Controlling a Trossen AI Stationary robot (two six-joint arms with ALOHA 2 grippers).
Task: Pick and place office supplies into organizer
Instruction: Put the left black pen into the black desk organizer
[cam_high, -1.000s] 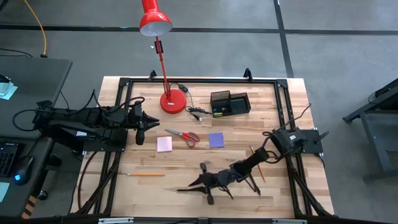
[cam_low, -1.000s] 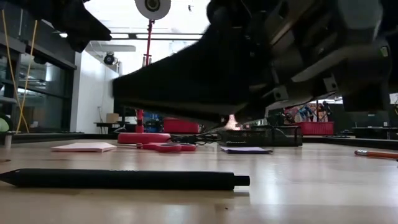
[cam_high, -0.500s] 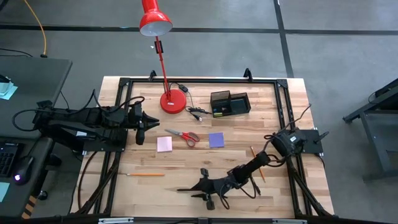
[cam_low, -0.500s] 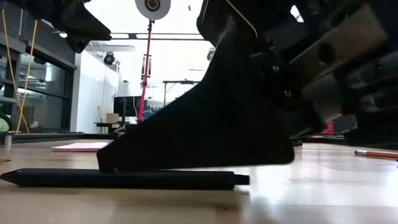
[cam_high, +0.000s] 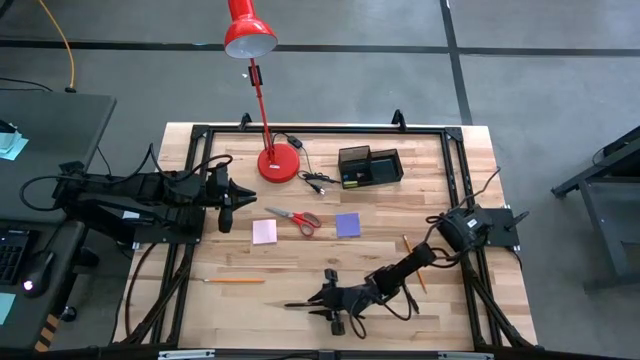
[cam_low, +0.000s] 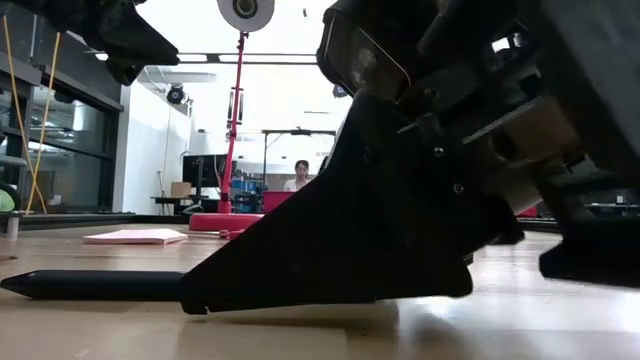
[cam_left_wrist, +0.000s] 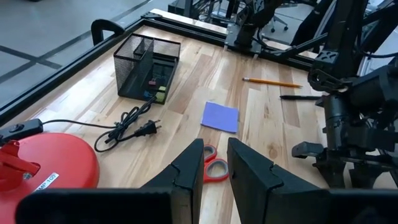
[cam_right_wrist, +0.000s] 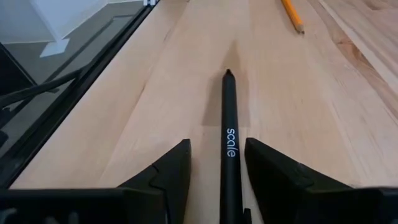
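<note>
Right gripper (cam_right_wrist: 214, 168) down on the table (cam_high: 300, 265), jaws released, astride a black pen (cam_right_wrist: 229, 134): pen lies flat between them, long axis pointing straight ahead. Left arm far off.

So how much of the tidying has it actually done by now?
Hardly any. The black organizer holds only some small bits. In hand: the right tool is down at the table with its fingers open either side of a black pen, not gripping yet. Left out: scissors, pink pad, purple pad and two pencils. The left tool waits.
</note>
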